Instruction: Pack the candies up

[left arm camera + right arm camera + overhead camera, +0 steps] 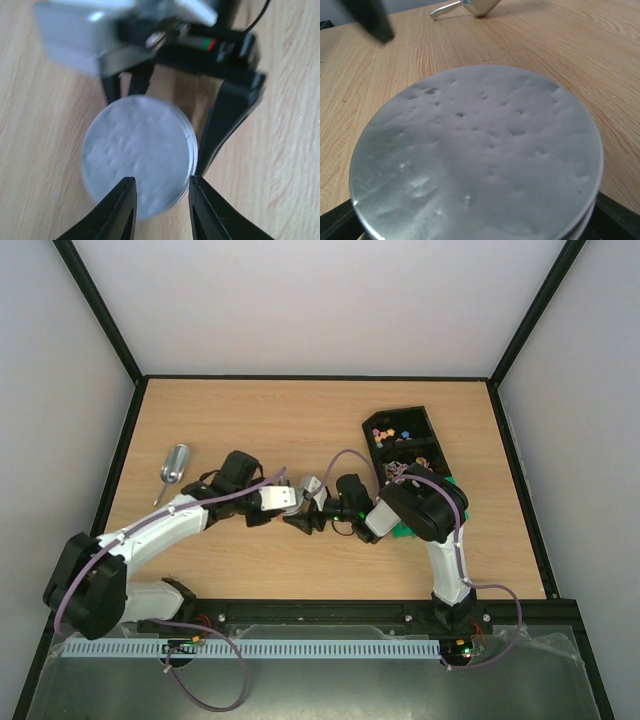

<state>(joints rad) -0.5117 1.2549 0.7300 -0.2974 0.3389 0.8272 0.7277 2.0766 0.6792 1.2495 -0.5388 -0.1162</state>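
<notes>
- Metal scoop (175, 464) is lying far L on the table (250, 410), w/ nothing touching it. Its long axis is running near-to-far, bowl away, handle pointing back twd the L arm's base.
- L gripper (161, 192) is sitting mid-table, fingertips close together, straddling the near edge of the round container (137, 150). Can't tell whether it's pinching the silver top or just hovering at it.
- Container is sitting btwn the two grippers w/ its dimpled silver top on. Prob. the opening step is under way, not scooping yet.
- R gripper (477, 217) is grasping the container, jaws spread wide, one finger on each flank.
- Candies (385, 430) are sitting in the far compartment of the black tray (425, 418), far R, apart from the container.
- Key relation: candies are lying R of and beyond the container, while the scoop is lying well L of it. L arm is nearer the scoop, R arm nearer the tray. So the scoop is needing a carry across the centre to reach them.
</notes>
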